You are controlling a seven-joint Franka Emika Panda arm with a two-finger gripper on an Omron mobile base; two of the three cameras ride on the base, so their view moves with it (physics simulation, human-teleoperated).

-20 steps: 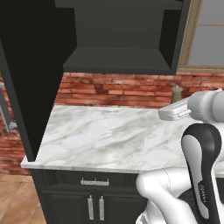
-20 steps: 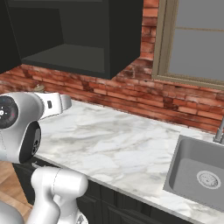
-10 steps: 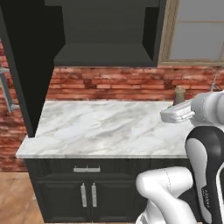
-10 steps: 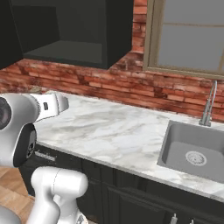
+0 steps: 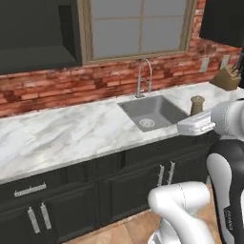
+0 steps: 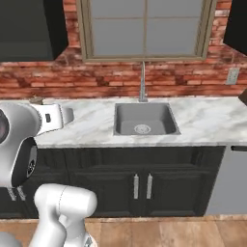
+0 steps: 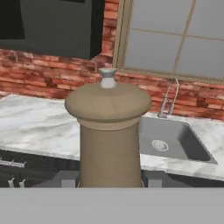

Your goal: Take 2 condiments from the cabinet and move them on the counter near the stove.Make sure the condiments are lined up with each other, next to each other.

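Upright, hand [image 7: 110,183] clamped around tan shaker jar [image 7: 109,131], level.

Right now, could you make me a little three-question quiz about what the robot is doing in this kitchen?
1. True or false: the gripper is shut on the tan-brown shaker jar.
2. What lies in the counter under the window? A) a stove B) a steel sink C) a toaster
3. Fill in: the jar is held ____ (upright / on its side), knob up.

Key: 1 true; 2 B, the steel sink; 3 upright.
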